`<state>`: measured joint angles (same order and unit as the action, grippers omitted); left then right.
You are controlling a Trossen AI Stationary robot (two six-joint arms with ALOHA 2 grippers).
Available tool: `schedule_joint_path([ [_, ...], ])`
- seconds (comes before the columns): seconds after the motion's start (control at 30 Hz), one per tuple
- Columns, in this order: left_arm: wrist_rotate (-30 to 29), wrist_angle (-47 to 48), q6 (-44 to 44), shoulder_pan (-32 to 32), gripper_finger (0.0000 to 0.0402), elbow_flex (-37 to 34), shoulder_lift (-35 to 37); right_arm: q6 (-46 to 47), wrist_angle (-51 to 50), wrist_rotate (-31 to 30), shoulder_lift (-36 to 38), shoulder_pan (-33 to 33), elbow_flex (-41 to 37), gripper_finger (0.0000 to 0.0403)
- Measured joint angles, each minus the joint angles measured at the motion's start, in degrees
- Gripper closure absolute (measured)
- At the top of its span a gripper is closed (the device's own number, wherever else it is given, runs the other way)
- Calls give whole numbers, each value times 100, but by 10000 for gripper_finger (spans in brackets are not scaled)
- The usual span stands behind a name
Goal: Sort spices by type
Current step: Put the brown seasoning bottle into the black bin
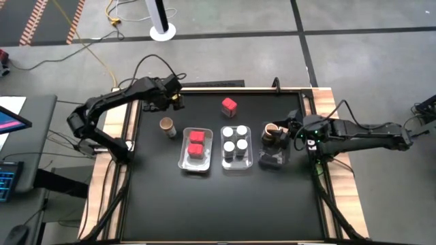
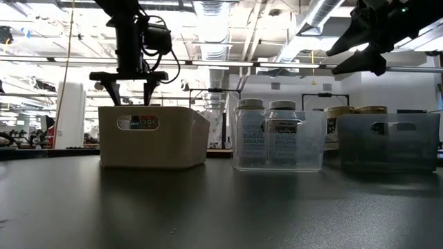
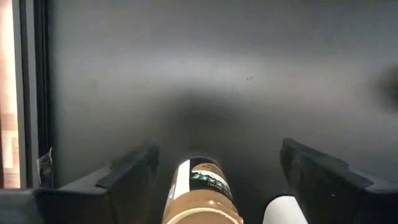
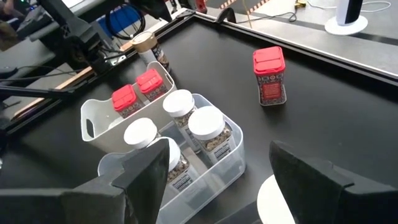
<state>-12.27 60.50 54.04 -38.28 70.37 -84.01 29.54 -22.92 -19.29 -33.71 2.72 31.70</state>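
The high view looks straight down on the whole black table (image 1: 204, 204). The low view sits at tabletop level, facing 3 plastic trays (image 2: 278, 142) close up; both share them.

Bright ceiling strip lights (image 2: 208, 14) flood the low view and leave the arms as dark silhouettes, while the matte black desk (image 1: 204, 204) shows soft sheen and faint shadows, and the nearest tan-lidded jar (image 3: 202, 199) is blurred.
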Motion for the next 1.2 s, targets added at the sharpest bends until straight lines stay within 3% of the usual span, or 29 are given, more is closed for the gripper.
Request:
schedule_joint_path([
  [0.23,-162,-6,339,2,39,-2,1,0,0,0,0,0,0,101],
  [0.47,316,-19,806,43,36,-2,0,0,0,0,0,0,0,101],
  [0.67,311,187,811,194,36,-2,1,0,-52,0,0,0,0,101],
  [0.77,-12,613,920,190,36,-2,0,0,-113,0,-2,0,0,101],
  [0.9,63,1046,1064,203,36,-17,2,0,-229,0,0,0,0,101],
  [1.2,608,-54,1570,447,36,-730,-3,0,-336,0,0,-2,0,101],
])
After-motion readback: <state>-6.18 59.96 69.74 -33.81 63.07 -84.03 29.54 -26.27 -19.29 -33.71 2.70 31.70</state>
